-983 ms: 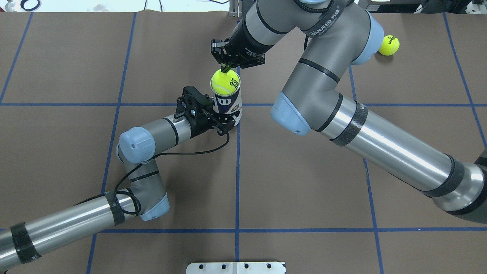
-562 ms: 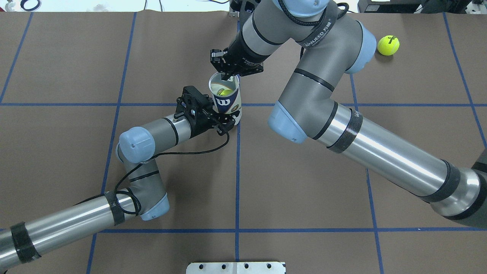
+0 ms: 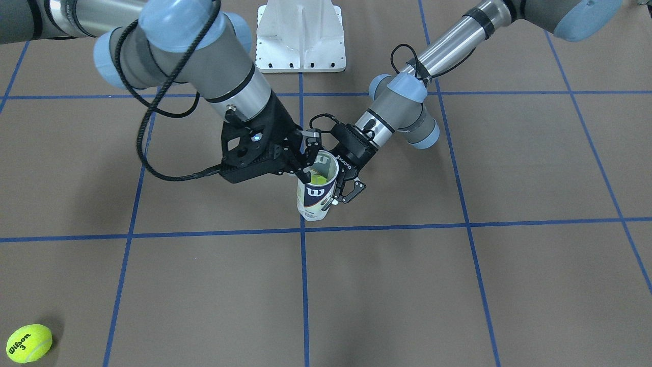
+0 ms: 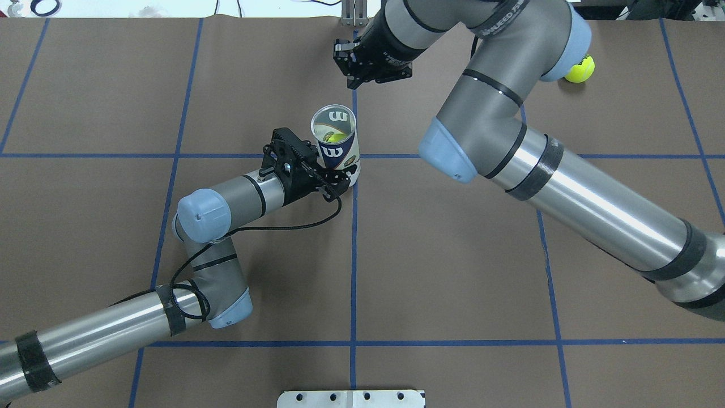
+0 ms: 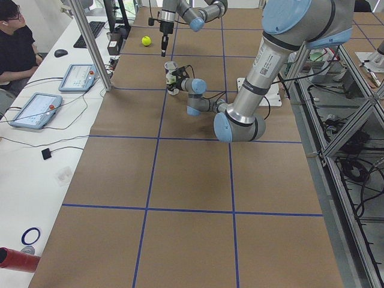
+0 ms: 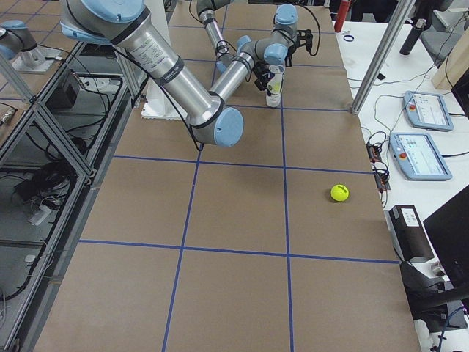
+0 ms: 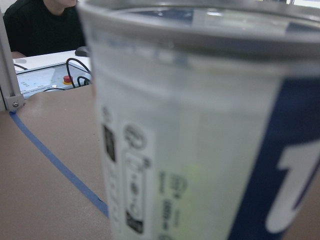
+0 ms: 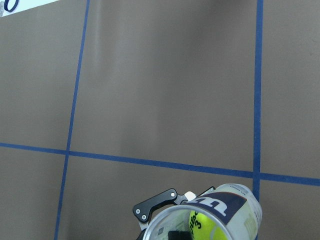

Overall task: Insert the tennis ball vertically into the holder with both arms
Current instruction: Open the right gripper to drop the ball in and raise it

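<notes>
The holder [image 4: 338,152], a clear can with a navy-and-white label, is held tilted above the brown mat. A yellow tennis ball [image 4: 335,137] lies inside it and also shows in the right wrist view [image 8: 205,225]. My left gripper [image 4: 338,173] is shut on the holder's lower part from the side. Its view is filled by the can wall [image 7: 200,140]. My right gripper [image 3: 307,162] is shut and empty, above the holder's mouth [image 3: 322,168] and off to its far side in the overhead view [image 4: 354,83].
A second tennis ball [image 4: 579,68] lies at the far right of the mat, partly behind my right arm's elbow, and shows in the front view [image 3: 29,343]. The white metal base [image 3: 300,35] stands at the robot's edge. Blue tape lines cross the mat.
The ball that sat in the holder's mouth under my right gripper has dropped inside. My right gripper has moved away from the holder. The left arm has not moved.
</notes>
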`<action>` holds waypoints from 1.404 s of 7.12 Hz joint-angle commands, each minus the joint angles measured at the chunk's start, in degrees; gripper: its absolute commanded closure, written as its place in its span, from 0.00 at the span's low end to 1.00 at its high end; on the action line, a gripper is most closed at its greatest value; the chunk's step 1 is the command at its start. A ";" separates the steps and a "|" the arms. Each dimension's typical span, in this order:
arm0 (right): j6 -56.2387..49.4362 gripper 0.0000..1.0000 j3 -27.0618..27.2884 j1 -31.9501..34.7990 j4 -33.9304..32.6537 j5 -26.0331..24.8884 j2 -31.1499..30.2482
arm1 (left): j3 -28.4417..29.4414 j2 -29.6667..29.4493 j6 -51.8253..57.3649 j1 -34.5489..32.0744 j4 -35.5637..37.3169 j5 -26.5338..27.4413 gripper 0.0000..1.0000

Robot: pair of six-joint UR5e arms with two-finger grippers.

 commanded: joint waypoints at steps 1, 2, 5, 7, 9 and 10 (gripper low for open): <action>-16.42 1.00 -3.38 12.26 0.02 4.24 -7.09 | -0.03 0.00 0.04 -0.05 -0.01 0.00 0.28; -24.88 0.96 -8.55 16.75 -0.07 6.70 -7.30 | -0.12 0.00 -0.05 0.04 -0.01 0.00 0.28; -32.16 0.01 -18.77 17.59 0.72 3.84 -7.22 | -0.21 0.00 -0.14 0.04 0.08 0.00 0.27; -36.10 0.01 -23.69 17.68 0.81 0.33 -6.95 | -0.21 0.00 0.04 -0.05 -0.01 0.00 0.27; -40.06 0.01 -27.04 17.77 1.07 -2.58 -7.04 | -0.21 0.00 0.04 -0.05 -0.01 0.00 0.27; -40.34 0.01 -31.58 17.77 6.99 -3.20 -7.21 | -0.21 0.00 0.12 -0.05 -0.01 0.00 0.27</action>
